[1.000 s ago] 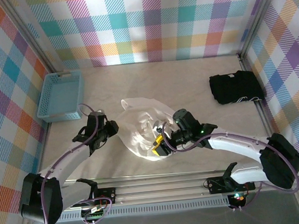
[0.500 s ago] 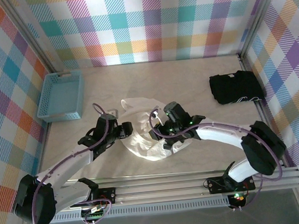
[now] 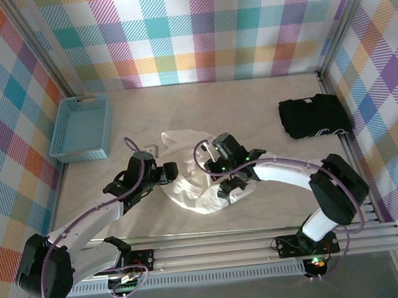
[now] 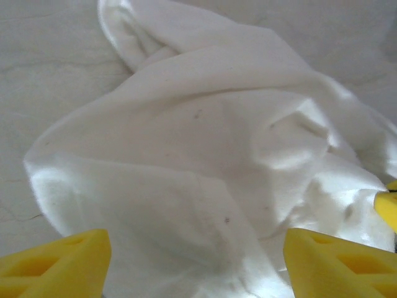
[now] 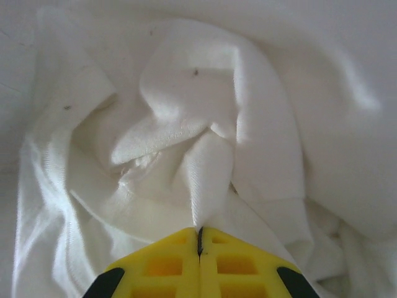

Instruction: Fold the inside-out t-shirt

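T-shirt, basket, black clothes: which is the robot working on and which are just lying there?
For the job: white t-shirt; right gripper, shut on a fold of it; left gripper, open at its edge.
Lying about: blue basket; black folded garment.

The t-shirt (image 3: pixel 188 189) lay mid-frame on the desk (image 3: pixel 251 102), the basket (image 3: pixel 82 128) at upper left, the folded garment (image 3: pixel 312 116) at upper right.

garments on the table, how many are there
2: the inside-out t-shirt crumpled at centre, and a black folded garment at the far right. Nothing suggests another is hidden.
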You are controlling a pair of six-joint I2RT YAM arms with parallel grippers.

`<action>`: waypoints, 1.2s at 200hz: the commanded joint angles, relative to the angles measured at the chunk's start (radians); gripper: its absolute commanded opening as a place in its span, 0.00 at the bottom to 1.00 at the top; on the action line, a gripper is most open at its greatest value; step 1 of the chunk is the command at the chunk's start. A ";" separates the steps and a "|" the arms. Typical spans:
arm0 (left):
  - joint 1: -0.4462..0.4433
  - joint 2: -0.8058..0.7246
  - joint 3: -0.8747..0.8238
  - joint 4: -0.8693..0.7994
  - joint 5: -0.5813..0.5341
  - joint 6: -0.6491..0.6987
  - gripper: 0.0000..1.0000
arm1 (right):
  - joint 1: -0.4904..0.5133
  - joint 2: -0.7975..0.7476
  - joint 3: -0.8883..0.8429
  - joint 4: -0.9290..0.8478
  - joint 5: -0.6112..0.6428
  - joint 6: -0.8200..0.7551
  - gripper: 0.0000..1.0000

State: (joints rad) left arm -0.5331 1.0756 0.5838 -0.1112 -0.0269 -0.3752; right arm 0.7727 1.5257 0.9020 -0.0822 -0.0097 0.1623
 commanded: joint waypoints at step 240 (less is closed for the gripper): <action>-0.233 0.414 0.283 0.042 0.026 0.301 0.53 | -0.194 -0.229 -0.092 0.084 -0.340 0.052 0.00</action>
State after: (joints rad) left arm -0.7536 1.4609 0.8246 -0.0784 0.0055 -0.0990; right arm 0.5873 1.2953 0.8227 -0.0353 -0.3271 0.2028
